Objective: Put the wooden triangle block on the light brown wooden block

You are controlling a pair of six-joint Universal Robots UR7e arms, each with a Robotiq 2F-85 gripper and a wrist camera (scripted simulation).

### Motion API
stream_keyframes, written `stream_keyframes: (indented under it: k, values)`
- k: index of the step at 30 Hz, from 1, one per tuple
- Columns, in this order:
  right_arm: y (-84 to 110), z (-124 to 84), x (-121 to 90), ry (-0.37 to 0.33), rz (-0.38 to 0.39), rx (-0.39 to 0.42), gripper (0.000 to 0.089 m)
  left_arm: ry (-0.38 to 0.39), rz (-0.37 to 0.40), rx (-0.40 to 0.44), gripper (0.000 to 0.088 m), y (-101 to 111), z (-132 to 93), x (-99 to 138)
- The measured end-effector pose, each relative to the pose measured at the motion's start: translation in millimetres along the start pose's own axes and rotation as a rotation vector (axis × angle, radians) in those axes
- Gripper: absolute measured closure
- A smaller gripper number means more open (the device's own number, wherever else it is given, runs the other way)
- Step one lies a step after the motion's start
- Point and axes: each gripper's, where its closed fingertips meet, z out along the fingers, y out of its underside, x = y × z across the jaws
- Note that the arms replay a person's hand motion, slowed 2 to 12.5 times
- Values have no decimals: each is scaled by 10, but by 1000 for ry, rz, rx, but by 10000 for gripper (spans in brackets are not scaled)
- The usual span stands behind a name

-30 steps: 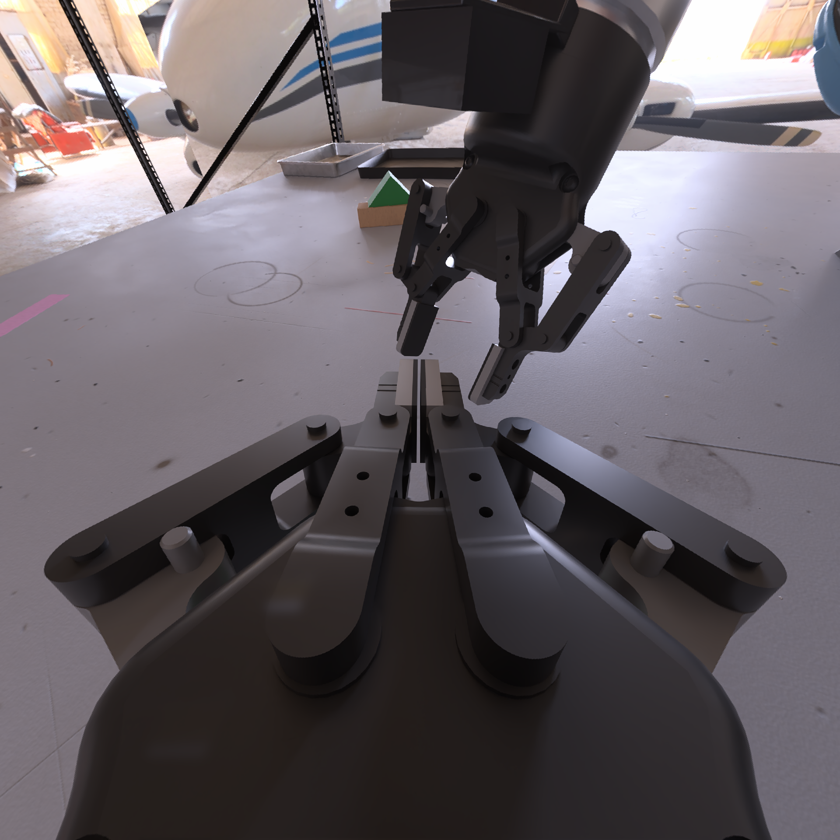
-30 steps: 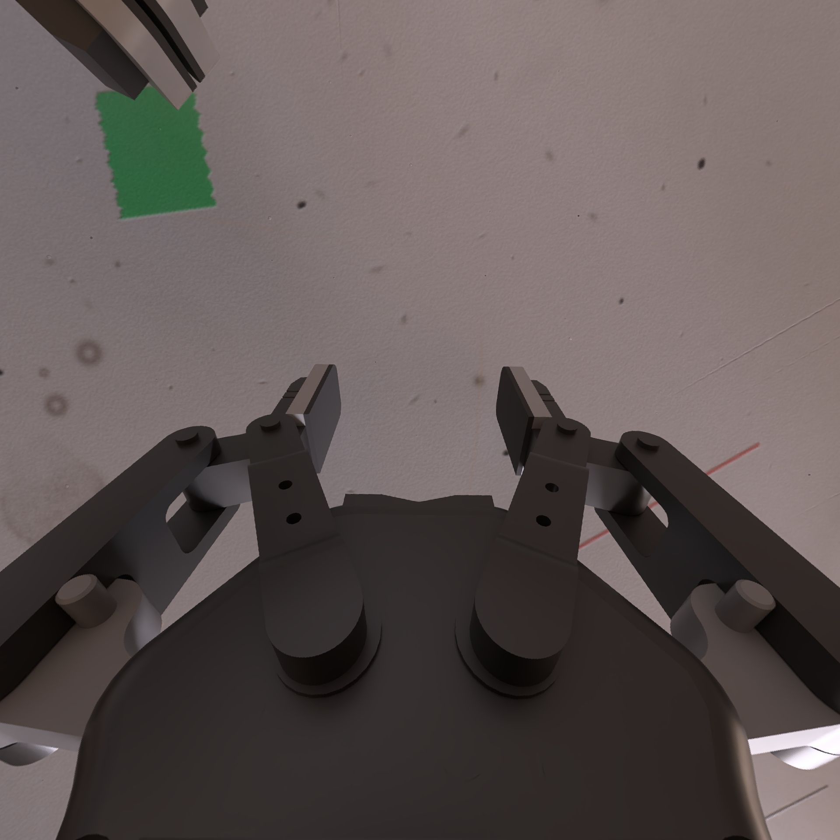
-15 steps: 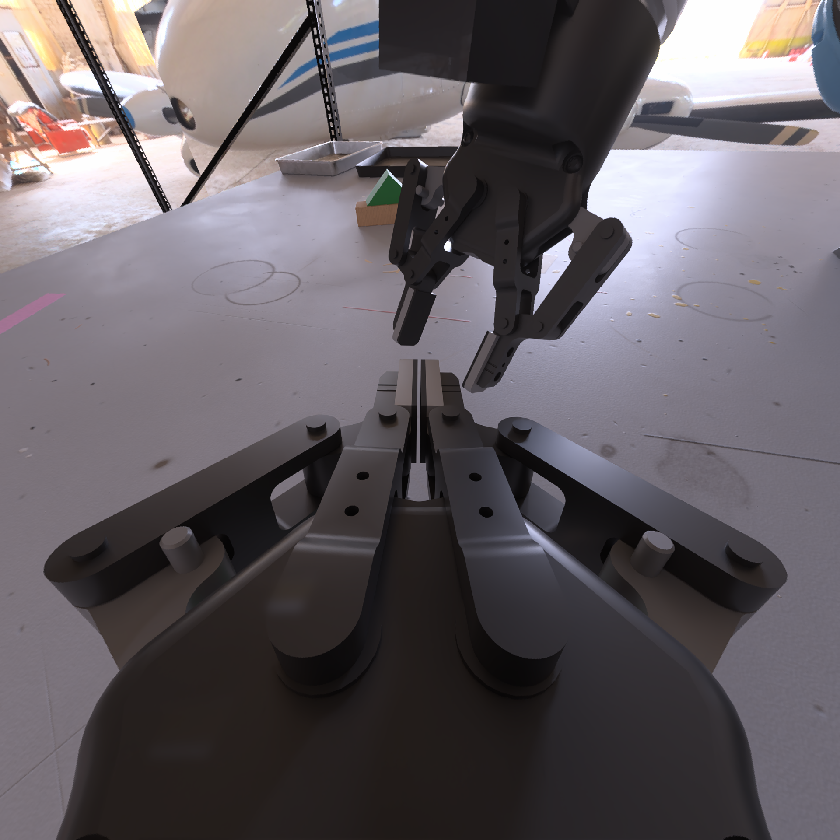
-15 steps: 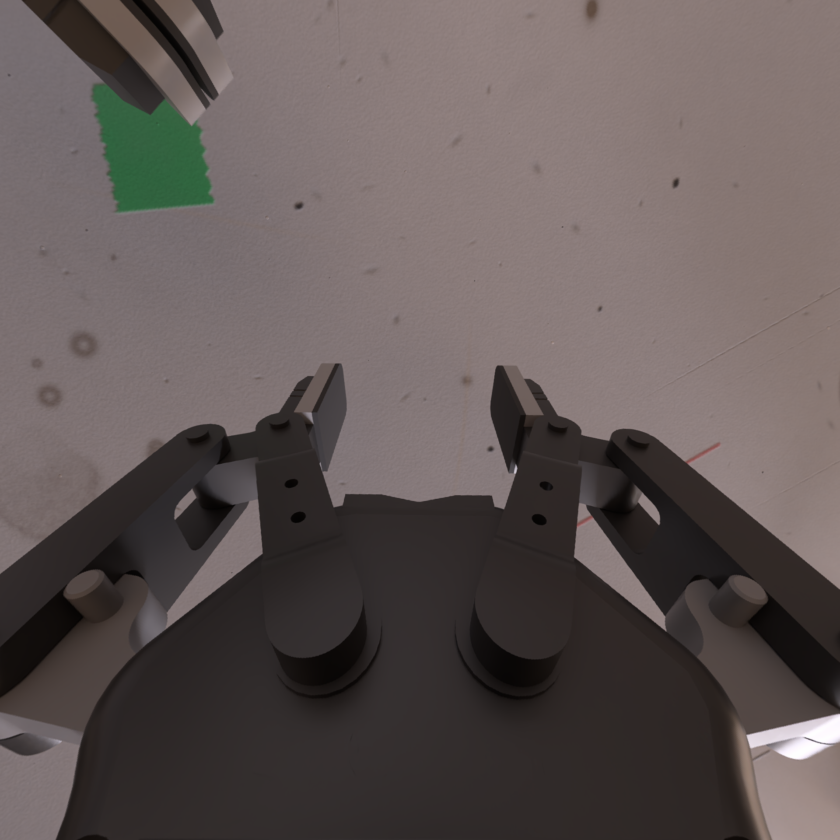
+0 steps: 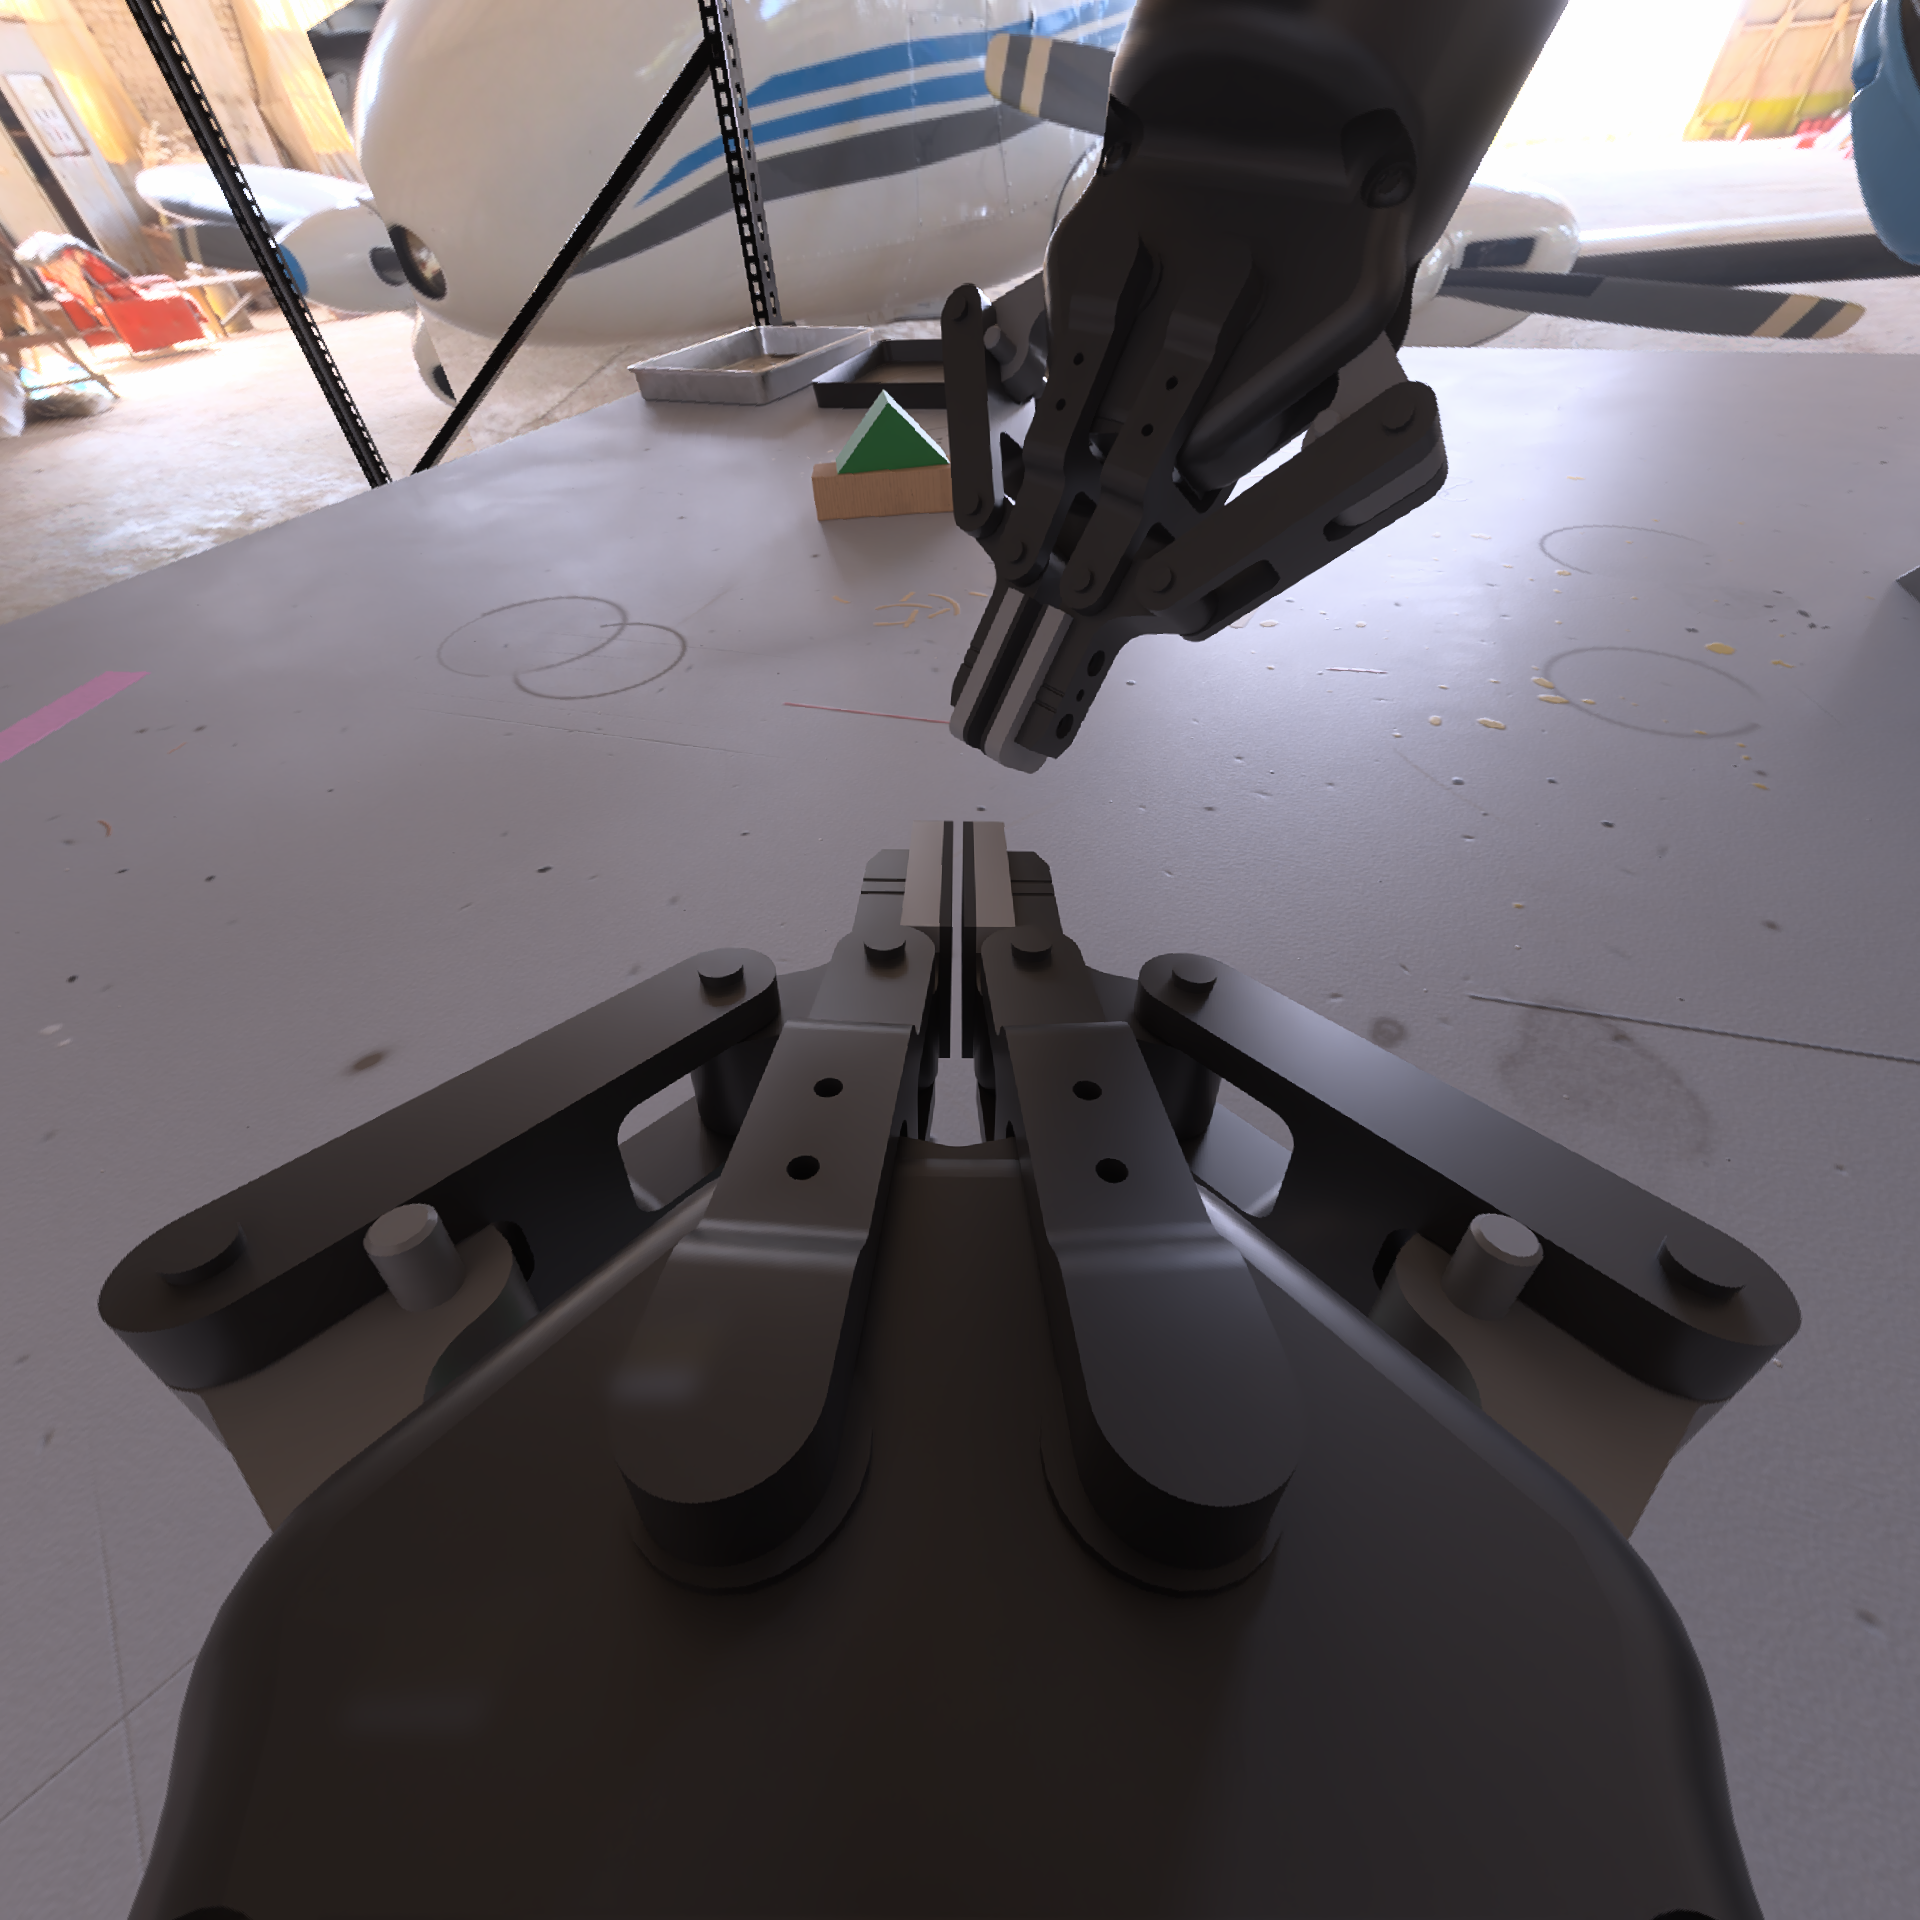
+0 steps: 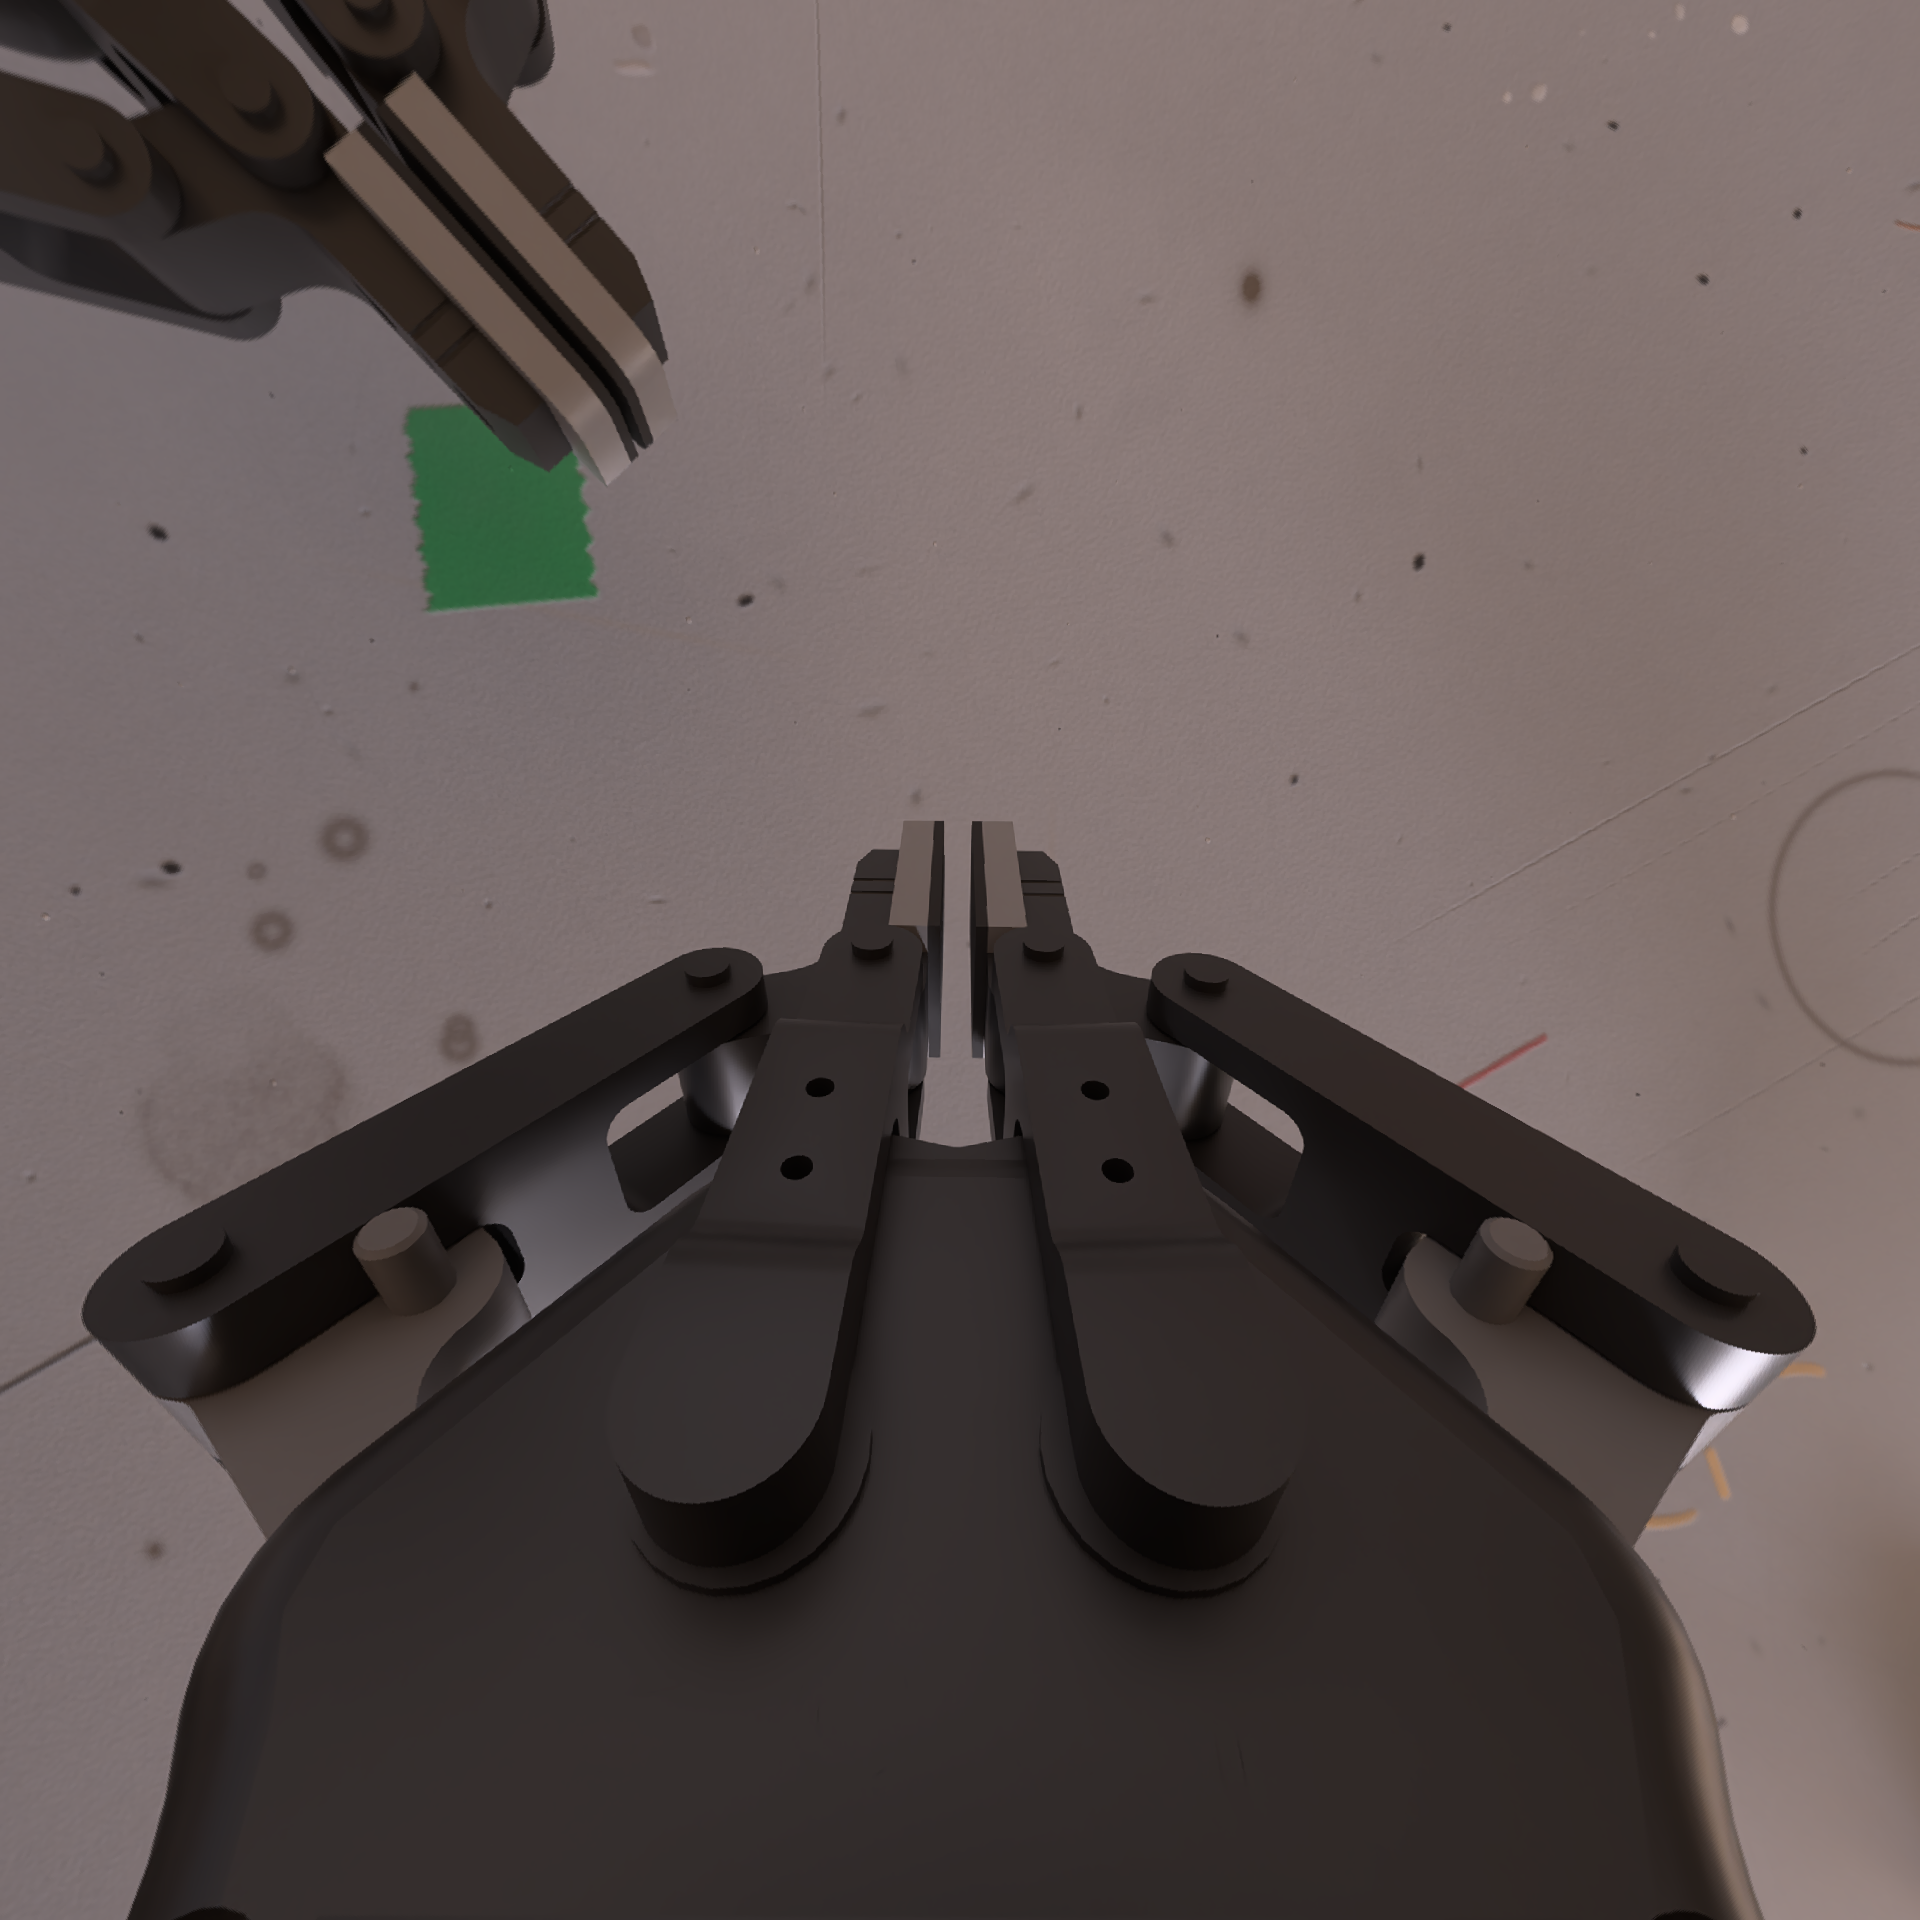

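In the left wrist view a green triangle block (image 5: pixel 889 438) stands on a light brown wooden block (image 5: pixel 881 492) far back on the grey table. My left gripper (image 5: pixel 958 831) is shut and empty, low over the table, well short of the blocks. My right gripper (image 5: pixel 1013 740) hangs just beyond it, shut and empty, pointing down. In the right wrist view the right gripper (image 6: pixel 957 831) is shut over bare table, and the left gripper (image 6: pixel 608 447) shows at the upper left. The blocks are not in the right wrist view.
A grey metal tray (image 5: pixel 748 364) and a black tray (image 5: pixel 883 376) sit at the table's far edge behind the blocks. A black rack frame (image 5: pixel 260 239) stands at the far left. A green tape patch (image 6: pixel 504 520) lies on the table beneath the left gripper.
My right gripper has gone from open to shut and shifted a little. The left gripper has stayed shut and still.
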Motion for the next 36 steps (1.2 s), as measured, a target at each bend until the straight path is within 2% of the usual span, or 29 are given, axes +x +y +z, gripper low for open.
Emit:
stream_keyframes:
  k: [3,10,15,22,29,36]
  values:
    - [49,-11,19,28,-26,-38,830,0,1,-1,866,1,1,1]
    - [170,15,55,93,-89,-107,715,1,2,-5,864,6,5,2]
    - [177,54,-2,83,-85,-95,632,0,4,-7,863,8,7,3]
    - [89,59,23,81,-26,-28,536,0,10,-8,861,8,8,9]
    - [-47,2,306,164,51,55,394,0,14,-12,861,13,14,13]
    - [-118,-67,810,298,180,87,185,0,17,-15,861,13,23,16]
